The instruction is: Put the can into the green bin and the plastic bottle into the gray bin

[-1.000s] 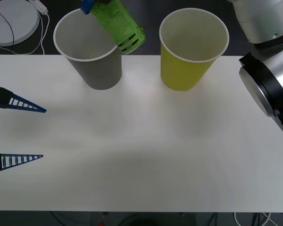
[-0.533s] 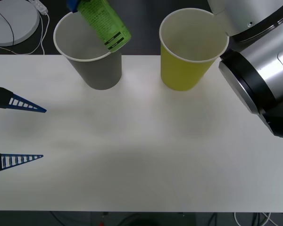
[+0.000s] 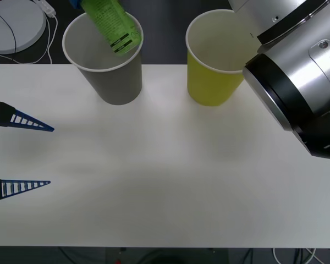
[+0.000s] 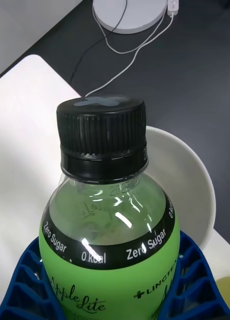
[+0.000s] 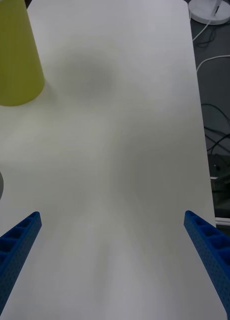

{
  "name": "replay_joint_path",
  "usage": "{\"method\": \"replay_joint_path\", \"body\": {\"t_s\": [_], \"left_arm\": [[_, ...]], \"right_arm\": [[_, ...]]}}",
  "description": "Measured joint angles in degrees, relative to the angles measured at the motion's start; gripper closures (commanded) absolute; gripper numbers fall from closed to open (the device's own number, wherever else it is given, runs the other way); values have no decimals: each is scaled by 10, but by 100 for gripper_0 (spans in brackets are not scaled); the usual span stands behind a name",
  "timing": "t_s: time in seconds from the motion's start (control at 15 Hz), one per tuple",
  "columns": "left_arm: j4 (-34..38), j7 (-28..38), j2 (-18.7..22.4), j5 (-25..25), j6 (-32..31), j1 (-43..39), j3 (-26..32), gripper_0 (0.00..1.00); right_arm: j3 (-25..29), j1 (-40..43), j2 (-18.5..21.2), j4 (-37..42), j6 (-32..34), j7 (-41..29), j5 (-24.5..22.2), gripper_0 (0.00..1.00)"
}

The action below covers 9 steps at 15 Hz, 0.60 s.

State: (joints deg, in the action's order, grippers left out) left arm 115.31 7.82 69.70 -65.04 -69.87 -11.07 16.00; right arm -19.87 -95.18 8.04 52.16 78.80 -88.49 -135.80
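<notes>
Because the white table (image 3: 165, 181) carries both paper cups at its far edge, against a dark floor with a white round disc (image 3: 14, 25) and cable, the right arm reaches across over the large gray paper cup (image 3: 107, 60), beside the yellow-green paper cup (image 3: 217, 60). Its right pincer (image 4: 115, 285) clenches the small clear plastic bottle (image 3: 111, 25) with a green label, tilted above the gray rim for dropping, I judge; the left pincer (image 3: 25, 154) waits spread at the table's left.

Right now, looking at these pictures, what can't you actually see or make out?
- Inside of the green bin, front view: partly covered by the right arm, so any can there cannot be told.
- Floor of the gray bin, front view: the plastic bottle hangs over it.
- Right hand, right wrist view: fingertips behind the bottle.
- Left hand: cut by the edge.
</notes>
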Motion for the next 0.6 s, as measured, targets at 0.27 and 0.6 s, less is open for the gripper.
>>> {"method": "replay_joint_path", "body": {"t_s": [0.27,0.6], "left_arm": [[0,0,0,0,0,0,0,0],[0,0,0,0,0,0,0,0]], "right_arm": [[-2,-8,-6,-30,-38,0,-2,100],[-14,-10,-8,-47,-76,0,-2,100]]}}
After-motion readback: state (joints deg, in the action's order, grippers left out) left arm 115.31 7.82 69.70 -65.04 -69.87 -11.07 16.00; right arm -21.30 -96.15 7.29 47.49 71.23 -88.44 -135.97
